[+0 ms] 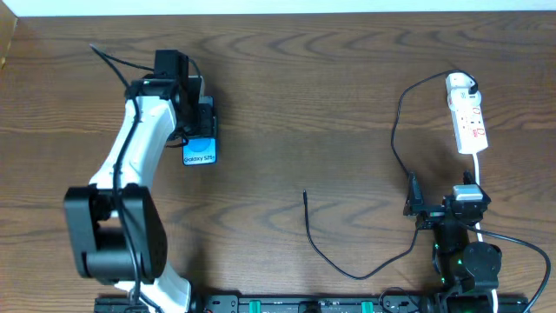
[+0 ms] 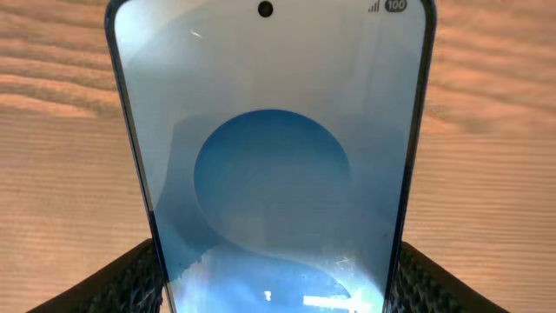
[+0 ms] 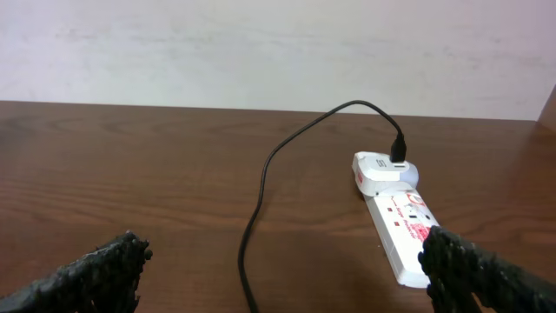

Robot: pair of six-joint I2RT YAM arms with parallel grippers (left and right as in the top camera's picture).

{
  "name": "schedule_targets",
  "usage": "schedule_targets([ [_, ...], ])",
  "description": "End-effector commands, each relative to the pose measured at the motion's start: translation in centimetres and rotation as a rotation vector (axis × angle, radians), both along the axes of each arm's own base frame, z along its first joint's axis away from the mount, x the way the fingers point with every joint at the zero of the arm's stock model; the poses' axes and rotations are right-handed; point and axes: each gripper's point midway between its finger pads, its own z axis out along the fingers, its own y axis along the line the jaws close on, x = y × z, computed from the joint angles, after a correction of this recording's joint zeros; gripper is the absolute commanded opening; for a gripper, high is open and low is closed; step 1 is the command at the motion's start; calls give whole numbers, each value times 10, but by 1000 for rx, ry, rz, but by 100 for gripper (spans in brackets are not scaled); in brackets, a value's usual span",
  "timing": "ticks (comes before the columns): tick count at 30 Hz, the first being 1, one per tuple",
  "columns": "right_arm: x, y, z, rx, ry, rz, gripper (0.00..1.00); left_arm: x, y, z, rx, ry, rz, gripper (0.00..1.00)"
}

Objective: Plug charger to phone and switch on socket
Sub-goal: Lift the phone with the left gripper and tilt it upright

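Observation:
The phone (image 1: 199, 155), with its blue screen up, sticks out from my left gripper (image 1: 201, 129) at the table's left. In the left wrist view the phone (image 2: 269, 165) fills the space between both fingers (image 2: 130, 283), which press its long edges: the gripper is shut on it. The charger cable (image 1: 395, 130) runs from its white plug (image 1: 460, 84) in the socket (image 1: 470, 120) and loops down to a loose tip (image 1: 304, 193) mid-table. My right gripper (image 1: 441, 207) stands wide open, empty, below the socket. The right wrist view shows the cable (image 3: 261, 174) and the socket (image 3: 401, 228) ahead of the gripper (image 3: 287, 278).
The socket's white cord (image 1: 479, 174) runs down past the right arm's base (image 1: 469, 261). The left arm (image 1: 130, 174) stretches over the left side of the table. A pale wall (image 3: 278, 43) stands behind the table's far edge.

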Motion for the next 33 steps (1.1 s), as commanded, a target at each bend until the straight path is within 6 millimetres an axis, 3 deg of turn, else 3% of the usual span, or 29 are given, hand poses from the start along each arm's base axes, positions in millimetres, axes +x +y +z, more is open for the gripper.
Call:
schedule_targets([
  [1, 0, 0, 0, 6, -2, -1, 99, 0, -20, 33, -125, -72, 21, 7],
  [6, 0, 0, 0, 6, -2, -1, 99, -6, -64, 65, -391, -103, -37, 7],
  [11, 0, 0, 0, 6, -2, -1, 99, -12, -94, 85, -646, -28, 88, 7],
  [16, 0, 0, 0, 6, -2, -1, 99, -19, -113, 101, -836, 100, 241, 7],
  [25, 0, 0, 0, 6, -2, -1, 99, -38, -146, 146, -1174, 363, 336, 7],
  [29, 0, 0, 0, 6, -2, -1, 99, -48, -156, 172, -1318, 496, 329, 8],
  [33, 0, 0, 0, 6, -2, -1, 99, -52, -158, 181, -1368, 599, 383, 7],
])
